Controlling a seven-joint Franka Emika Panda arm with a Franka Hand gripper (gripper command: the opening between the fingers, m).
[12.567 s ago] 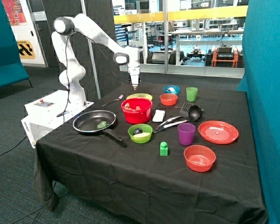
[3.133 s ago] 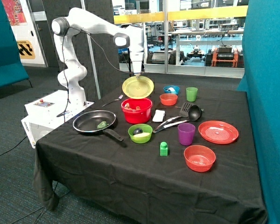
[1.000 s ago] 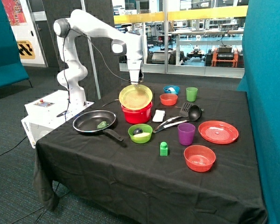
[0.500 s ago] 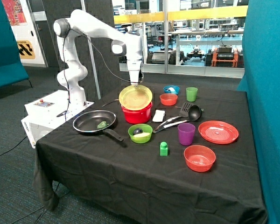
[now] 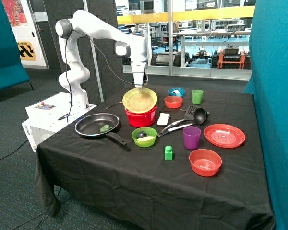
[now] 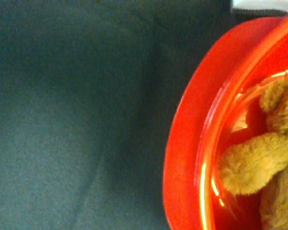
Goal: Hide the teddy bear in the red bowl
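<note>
The red bowl [image 5: 140,118] stands mid-table on the black cloth. A yellow plate [image 5: 139,99] is held tilted over its top, covering it in the outside view. My gripper [image 5: 142,86] comes straight down onto the plate's far rim and is shut on it. In the wrist view the red bowl's rim [image 6: 182,158] shows, and inside it a tan limb of the teddy bear [image 6: 249,163]. The bear is hidden in the outside view.
A black frying pan [image 5: 97,125], a green bowl [image 5: 144,136], a white object [image 5: 163,118] and a black ladle and spatula [image 5: 187,117] surround the bowl. Further off stand a purple cup [image 5: 191,137], green block [image 5: 168,153], translucent red bowl [image 5: 205,162] and red plate [image 5: 224,135].
The gripper lifted the yellow plate from behind the red bowl, then moved it over the bowl's top. Over the last second nothing has visibly moved.
</note>
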